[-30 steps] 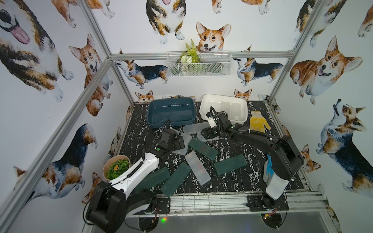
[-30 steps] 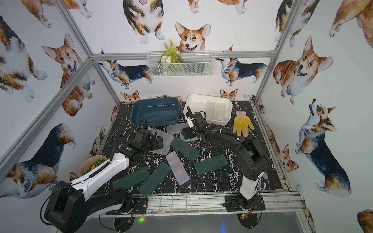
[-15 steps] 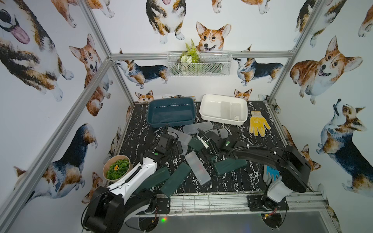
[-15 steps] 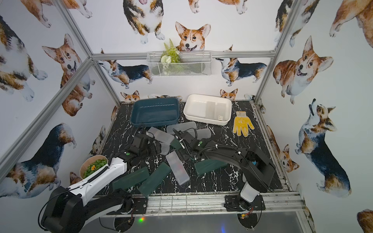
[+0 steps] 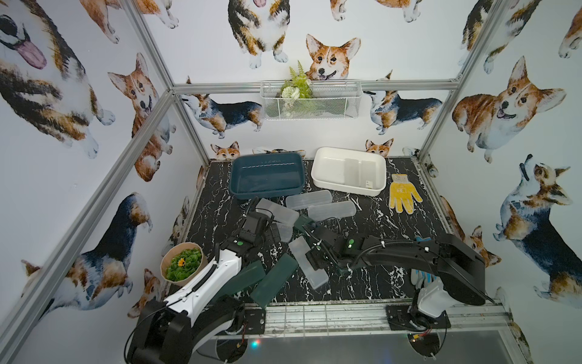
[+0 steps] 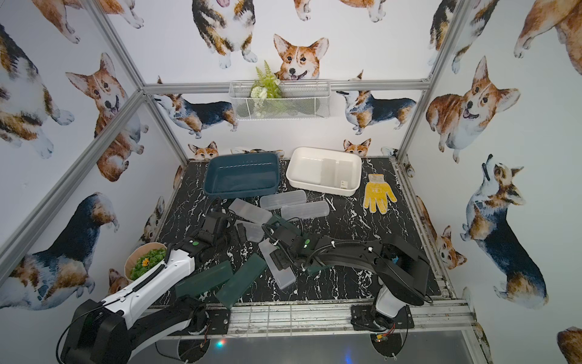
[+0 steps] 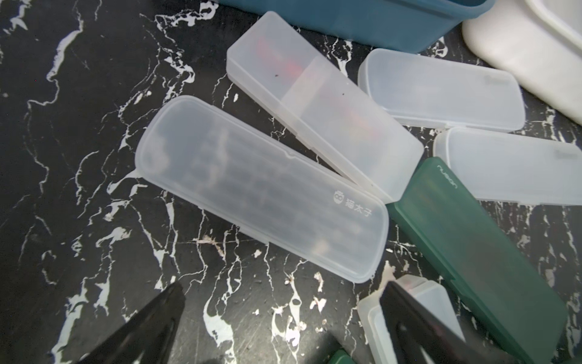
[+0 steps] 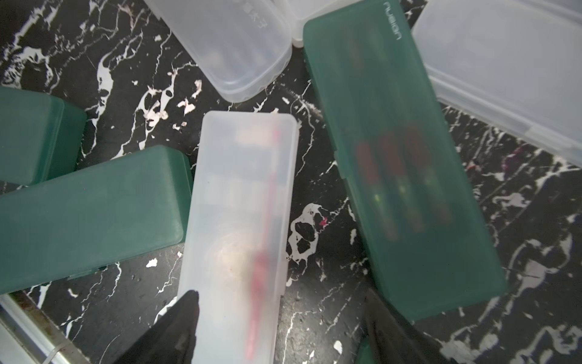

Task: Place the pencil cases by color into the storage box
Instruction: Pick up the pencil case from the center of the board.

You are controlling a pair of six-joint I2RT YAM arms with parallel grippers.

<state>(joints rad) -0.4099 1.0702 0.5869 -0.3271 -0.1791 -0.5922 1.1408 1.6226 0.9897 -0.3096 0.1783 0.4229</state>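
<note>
Withdrawn from the white storage box [image 5: 346, 187] since a second ago, right gripper [image 8: 280, 294] hangs with jaws apart astride a frosted pencil case [image 8: 239, 205] lying on the table [image 8: 78, 63] beside a dark green case [image 8: 403, 157], left gripper [image 7: 283, 285] spread wide near a logo-marked frosted case [image 7: 261, 186].

Off-task stuff I see: yellow work glove [image 5: 404, 197] flat on the black marble tabletop [image 5: 378, 220], far right from me, and a blue-and-white glove [image 5: 423, 277] front right, partly hidden. Paper bowl [image 5: 179, 282] of greens [image 5: 182, 264] with a yellow flower sits front left. White wire basket [image 5: 310, 108] holding a fake fern [image 5: 297, 83] hangs on the corgi-print back wall [image 5: 220, 56].
</note>
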